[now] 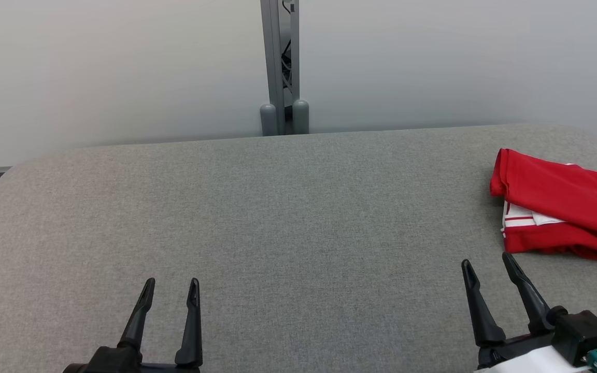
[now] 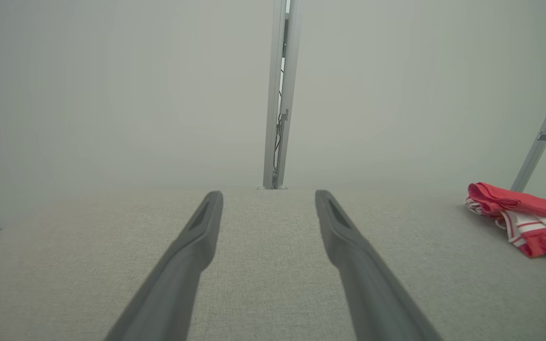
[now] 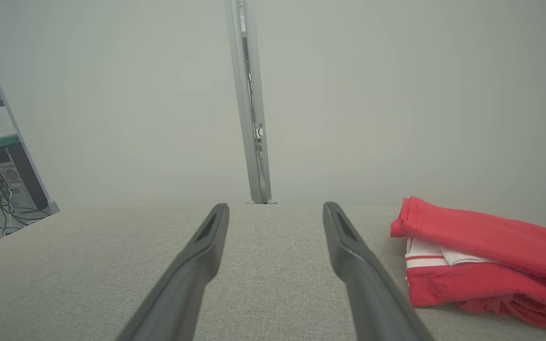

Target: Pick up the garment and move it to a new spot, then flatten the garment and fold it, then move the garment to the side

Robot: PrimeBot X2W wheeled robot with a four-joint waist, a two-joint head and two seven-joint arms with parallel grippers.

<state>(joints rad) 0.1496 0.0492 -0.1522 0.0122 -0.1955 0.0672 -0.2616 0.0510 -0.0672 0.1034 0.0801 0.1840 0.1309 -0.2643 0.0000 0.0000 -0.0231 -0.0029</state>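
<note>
Head view: red garment [image 1: 563, 199] lies at the right edge of the frame on the grey table [image 1: 278, 207].
Left gripper [image 1: 171, 284] sits lower left and right gripper [image 1: 486, 260] lower right, both with fingers spread apart, clear of the garment.

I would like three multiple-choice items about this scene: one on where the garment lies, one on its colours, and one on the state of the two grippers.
1. Where on the grey table does the garment lie?
A. at the robot's right side
B. at the centre
C. at the robot's left side

2. Which colours does the garment have?
A. blue and yellow
B. red with white trim
C. all black

3. How are the left gripper and the right gripper?
A. both shut on the garment
B. one open, one shut
C. both open and empty

Answers:
1 A: it lies by the right edge, beyond the right gripper.
2 B: red cloth with white striped bands shows at the fold.
3 C: each gripper's jaws stand apart over bare table, touching no cloth.
</note>
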